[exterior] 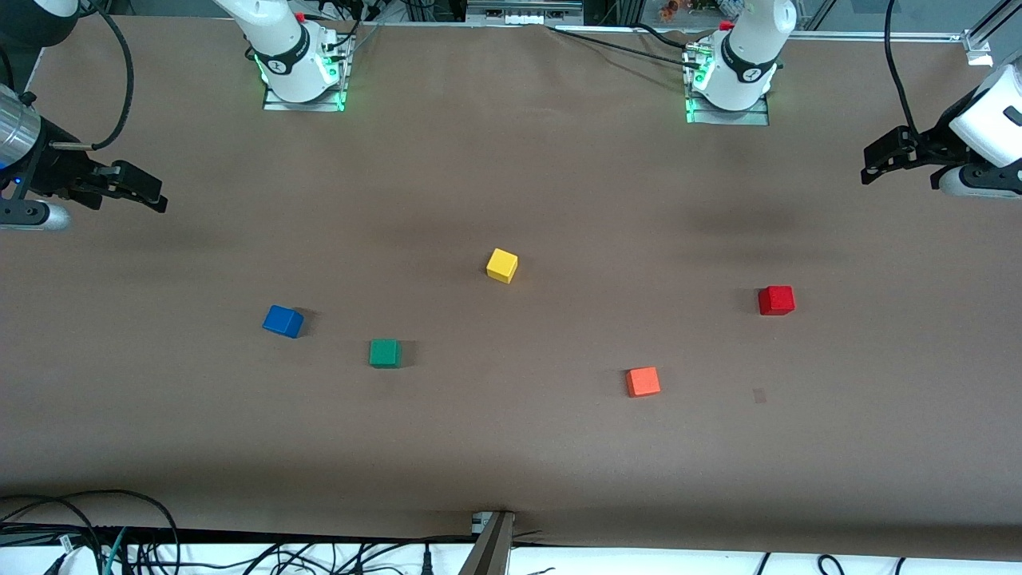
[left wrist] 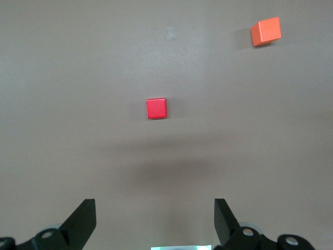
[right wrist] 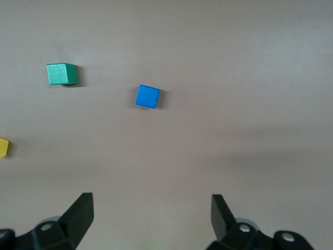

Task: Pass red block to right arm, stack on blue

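The red block (exterior: 776, 300) sits on the brown table toward the left arm's end; it also shows in the left wrist view (left wrist: 156, 108). The blue cube (exterior: 283, 321) sits toward the right arm's end and shows in the right wrist view (right wrist: 148, 97). My left gripper (exterior: 870, 164) hangs open and empty high over the table's edge at its own end, its fingers wide apart (left wrist: 155, 221). My right gripper (exterior: 152, 194), on the silver-wristed arm, hangs open and empty over its end of the table (right wrist: 152, 219).
A yellow cube (exterior: 501, 265) lies mid-table. A green cube (exterior: 385, 353) lies beside the blue one, nearer the camera. An orange cube (exterior: 643, 381) lies nearer the camera than the red block. Cables run along the table's near edge.
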Controlling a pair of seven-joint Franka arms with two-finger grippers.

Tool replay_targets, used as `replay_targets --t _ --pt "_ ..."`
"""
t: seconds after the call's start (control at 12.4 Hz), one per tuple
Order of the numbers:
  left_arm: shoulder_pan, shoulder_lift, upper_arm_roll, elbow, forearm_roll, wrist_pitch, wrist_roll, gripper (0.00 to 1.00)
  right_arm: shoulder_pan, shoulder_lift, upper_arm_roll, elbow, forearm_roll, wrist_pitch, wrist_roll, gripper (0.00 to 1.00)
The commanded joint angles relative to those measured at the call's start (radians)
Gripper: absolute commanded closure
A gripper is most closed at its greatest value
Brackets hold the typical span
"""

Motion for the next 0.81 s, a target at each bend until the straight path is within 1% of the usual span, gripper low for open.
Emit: replay_targets --t 0.0,0.24,0.65,0.73 --pt "0.001 0.003 -0.006 0.007 0.024 0.006 -0.007 0.0 -0.009 -0.004 0.002 0.004 0.016 -0.007 -0.012 0.0" --pt "0.001 0.014 -0.006 0.009 0.023 0.027 -0.009 0.0 -0.009 -0.004 0.002 0.004 0.016 -0.007 -0.012 0.0" --pt "0.001 0.104 -0.006 0.076 0.004 0.041 -0.007 0.0 -0.009 -0.002 0.002 0.004 0.016 -0.006 -0.016 0.0" --pt "0.003 0.118 -0.004 0.078 -0.023 0.052 -0.007 0.0 -0.009 -0.002 0.002 0.004 0.016 -0.006 -0.016 0.0"
